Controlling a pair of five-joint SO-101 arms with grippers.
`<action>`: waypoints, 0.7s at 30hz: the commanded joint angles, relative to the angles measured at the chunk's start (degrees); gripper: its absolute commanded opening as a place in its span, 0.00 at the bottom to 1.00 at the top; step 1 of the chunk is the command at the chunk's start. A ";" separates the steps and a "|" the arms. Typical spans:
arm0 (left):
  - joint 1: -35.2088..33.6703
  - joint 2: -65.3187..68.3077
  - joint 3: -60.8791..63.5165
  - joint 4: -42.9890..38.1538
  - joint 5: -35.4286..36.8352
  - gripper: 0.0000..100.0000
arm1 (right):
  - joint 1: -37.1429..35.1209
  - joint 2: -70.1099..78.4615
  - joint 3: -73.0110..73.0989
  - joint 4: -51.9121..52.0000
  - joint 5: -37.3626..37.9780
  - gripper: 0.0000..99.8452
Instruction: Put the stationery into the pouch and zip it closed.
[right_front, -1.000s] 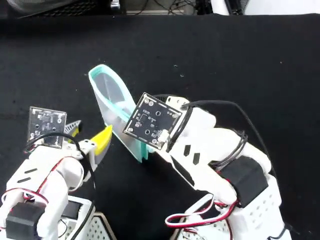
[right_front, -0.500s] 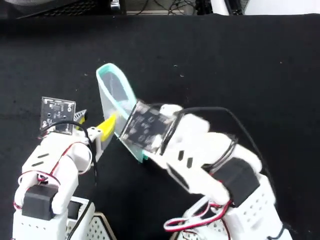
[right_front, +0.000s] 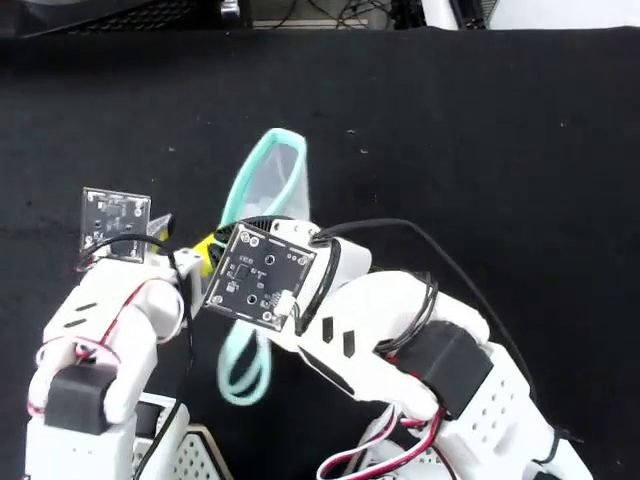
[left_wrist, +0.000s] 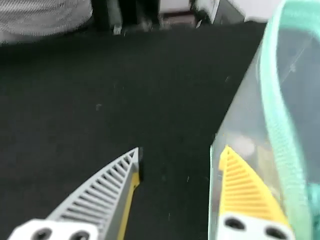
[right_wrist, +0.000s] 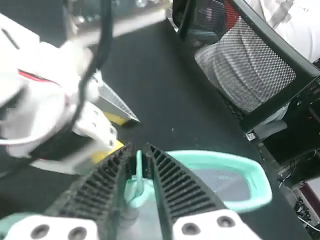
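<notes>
— what's the left hand (left_wrist: 181, 150) doing?
— spread wide at the pouch's (right_front: 268, 185) nine o'clock, yellow finger outside its clear wall, gripping nothing.
— and the right hand (right_wrist: 140, 148)?
— pinched nearly closed on the teal zip rim, mid-desk (right_front: 480, 130).

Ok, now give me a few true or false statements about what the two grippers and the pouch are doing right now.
1. The right gripper is shut on the teal rim of the pouch. True.
2. The left gripper is shut. False: it is open, with the pouch's clear wall close against one side.
3. The pouch lies flat and untouched on the table. False: the right gripper holds it by its rim.
4. The table is black. True.
</notes>
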 joint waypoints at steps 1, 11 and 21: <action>-3.21 -4.31 -6.99 7.12 -1.14 0.26 | 1.32 -0.13 -2.33 -1.85 -0.44 0.01; 1.36 -17.14 -8.04 15.65 -6.15 0.26 | 4.66 -0.13 -2.33 -1.85 -0.35 0.01; 7.08 -17.05 -1.36 8.79 -2.90 0.26 | 4.66 -0.22 -2.33 -1.49 -0.35 0.01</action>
